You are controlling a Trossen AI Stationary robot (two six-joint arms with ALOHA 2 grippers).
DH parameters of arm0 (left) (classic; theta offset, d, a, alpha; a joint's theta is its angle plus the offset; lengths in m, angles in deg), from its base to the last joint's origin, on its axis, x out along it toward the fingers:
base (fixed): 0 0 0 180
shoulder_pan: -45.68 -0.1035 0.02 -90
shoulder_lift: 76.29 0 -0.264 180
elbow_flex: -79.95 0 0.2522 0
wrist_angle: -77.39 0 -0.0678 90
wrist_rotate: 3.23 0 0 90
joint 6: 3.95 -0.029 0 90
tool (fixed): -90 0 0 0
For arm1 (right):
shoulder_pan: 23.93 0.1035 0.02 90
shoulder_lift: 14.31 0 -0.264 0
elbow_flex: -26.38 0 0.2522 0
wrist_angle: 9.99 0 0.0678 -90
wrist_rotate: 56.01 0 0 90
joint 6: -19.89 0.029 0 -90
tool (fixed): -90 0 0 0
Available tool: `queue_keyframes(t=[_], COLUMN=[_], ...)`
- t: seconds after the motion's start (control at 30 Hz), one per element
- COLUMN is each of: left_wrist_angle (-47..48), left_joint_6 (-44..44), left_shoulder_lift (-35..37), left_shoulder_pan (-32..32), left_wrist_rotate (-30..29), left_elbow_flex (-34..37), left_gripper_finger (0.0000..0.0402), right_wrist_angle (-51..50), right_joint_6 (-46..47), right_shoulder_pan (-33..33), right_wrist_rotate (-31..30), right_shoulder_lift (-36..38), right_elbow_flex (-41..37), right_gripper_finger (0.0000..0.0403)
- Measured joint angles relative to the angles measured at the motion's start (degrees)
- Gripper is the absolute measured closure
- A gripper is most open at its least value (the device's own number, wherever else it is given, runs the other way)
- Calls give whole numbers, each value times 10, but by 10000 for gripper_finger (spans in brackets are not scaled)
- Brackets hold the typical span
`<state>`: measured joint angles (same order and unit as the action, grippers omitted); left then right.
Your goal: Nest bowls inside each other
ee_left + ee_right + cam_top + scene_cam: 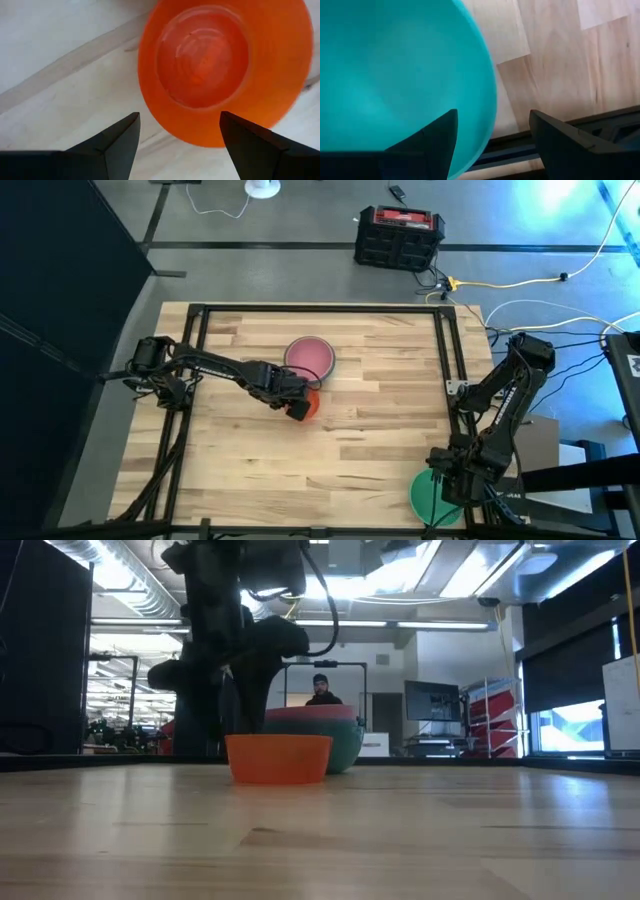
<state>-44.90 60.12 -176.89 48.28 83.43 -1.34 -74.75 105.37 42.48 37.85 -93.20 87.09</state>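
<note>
The orange-red bowl (311, 406) stands upright near the table's middle, seen from the side in the low view (280, 758). My left gripper (294, 400) hangs open above it, its fingers spread over the bowl's rim (200, 135) without touching. Just beyond, a pink bowl (308, 357) sits inside a green bowl (346, 748). Another green bowl (432, 495) rests at the near right corner. My right gripper (452, 472) is open over its rim (487, 100), one finger above the inside and one outside.
A black frame rail (300, 311) runs around the wooden tabletop, and one bar (535, 142) lies close to the corner bowl. Bare wood spreads across the table's middle and right. A black case (398, 235) sits on the floor beyond. A person (322, 690) stands in the room behind.
</note>
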Motion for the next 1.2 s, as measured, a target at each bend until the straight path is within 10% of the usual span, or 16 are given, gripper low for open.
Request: queue_keyframes(t=[0.63,1.2], left_wrist_angle=[9,7], left_joint_6=[2,-4], left_shoulder_lift=[-31,-35], left_shoulder_pan=[-12,-30], left_wrist_rotate=[20,32], left_elbow_flex=[0,0], left_gripper_finger=[151,294], right_wrist_angle=[29,37], right_joint_6=[16,20], right_shoulder_pan=[0,0], right_wrist_rotate=[-13,-15], right_shoulder_lift=[0,0], right_elbow_flex=[-24,-34], right_gripper_finger=[174,285])
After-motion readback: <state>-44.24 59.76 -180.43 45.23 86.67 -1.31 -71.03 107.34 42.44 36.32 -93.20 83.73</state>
